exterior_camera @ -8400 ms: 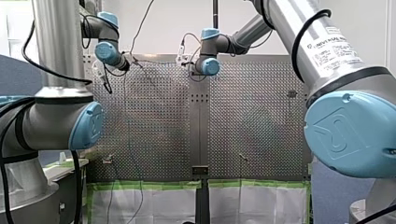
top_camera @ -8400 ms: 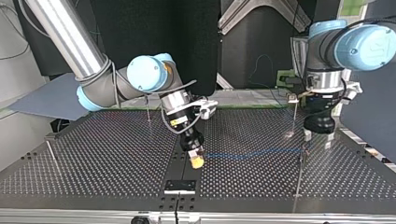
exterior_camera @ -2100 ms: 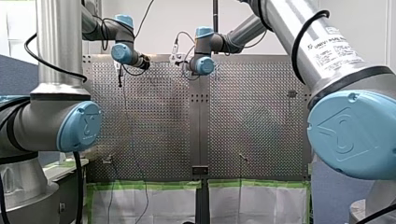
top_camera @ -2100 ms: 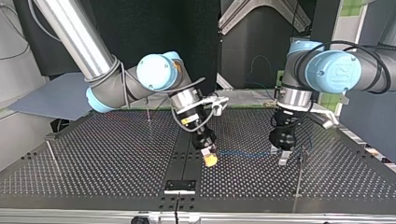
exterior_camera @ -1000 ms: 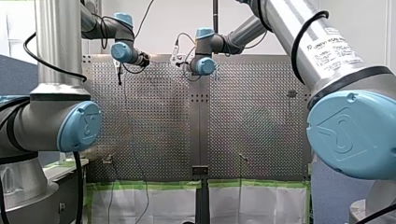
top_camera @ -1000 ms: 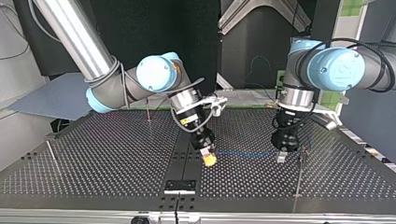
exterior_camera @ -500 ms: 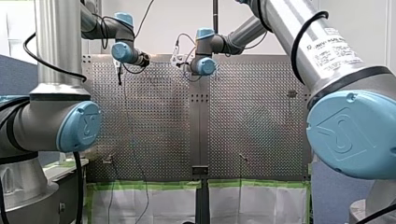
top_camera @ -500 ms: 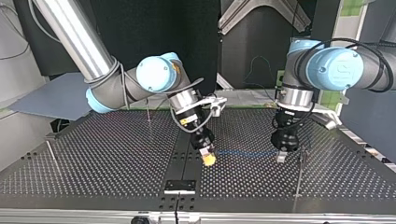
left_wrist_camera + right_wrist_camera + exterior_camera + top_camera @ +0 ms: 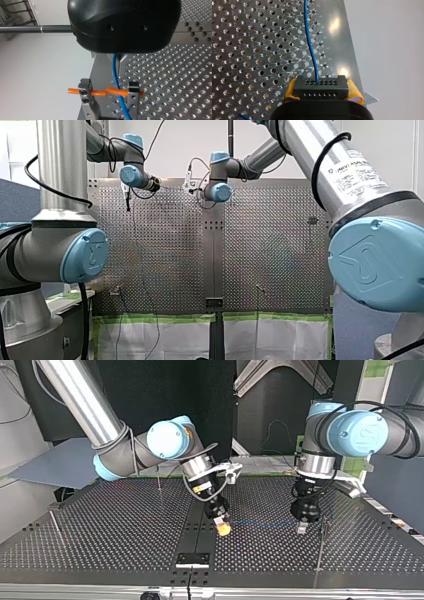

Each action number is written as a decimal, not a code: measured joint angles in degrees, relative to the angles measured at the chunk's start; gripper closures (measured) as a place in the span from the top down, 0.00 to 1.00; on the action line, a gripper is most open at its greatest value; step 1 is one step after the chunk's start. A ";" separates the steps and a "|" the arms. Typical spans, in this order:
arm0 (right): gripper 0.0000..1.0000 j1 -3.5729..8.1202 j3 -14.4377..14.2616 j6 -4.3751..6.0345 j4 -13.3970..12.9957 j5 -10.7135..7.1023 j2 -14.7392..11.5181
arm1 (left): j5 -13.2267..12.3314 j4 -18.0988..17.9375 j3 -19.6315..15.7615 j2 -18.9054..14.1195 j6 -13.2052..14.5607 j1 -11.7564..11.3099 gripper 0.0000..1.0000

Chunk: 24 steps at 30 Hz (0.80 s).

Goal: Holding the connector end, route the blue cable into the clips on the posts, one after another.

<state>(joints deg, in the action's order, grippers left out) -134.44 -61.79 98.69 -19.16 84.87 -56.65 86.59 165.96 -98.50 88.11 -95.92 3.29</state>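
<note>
The front camera sat low between the left arm (image 9: pixel 65 250) and the right arm (image 9: pixel 370 260), looking across the bench (image 9: pixel 270 245) from close in. The top camera faced it from across the bench, high up and looking down, so the two shared the perforated surface and both arms. Each wrist camera looked close along its own arm's end. Both caught the blue cable (image 9: pixel 115 75), the right one tight on the connector (image 9: pixel 320 87).

connector (image 9: pixel 321 87) pt. hidden; blue cable (image 9: pixel 310 37) cut off.

Left claw (image 9: pixel 301 529) moved toward right claw (image 9: pixel 223 529), closed on blue cable (image 9: pixel 260 522).
</note>
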 joint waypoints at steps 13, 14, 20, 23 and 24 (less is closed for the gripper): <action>0.00 0.93 -3.09 -0.06 -0.09 0.12 0.20 | 1.21 1.55 0.00 1.58 1.60 1.81 0.00; 0.00 1.05 -3.44 -0.06 -0.12 0.12 0.22 | 1.38 1.82 0.00 1.97 1.93 2.12 0.00; 0.00 1.83 -5.25 -0.17 -0.11 -0.05 0.57 | 2.72 2.44 0.00 3.51 2.87 3.68 0.00; 0.00 1.97 -5.56 -0.40 -0.01 -0.17 1.05 | 3.64 3.00 -0.01 4.53 3.75 4.49 0.00; 0.00 2.00 -5.68 -0.50 -0.01 -0.18 1.24 | 3.89 3.14 -0.01 4.72 3.95 4.72 0.00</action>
<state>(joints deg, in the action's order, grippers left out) -132.44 -67.48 98.19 -19.18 84.69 -55.41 90.48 169.10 -98.51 92.84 -91.97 8.01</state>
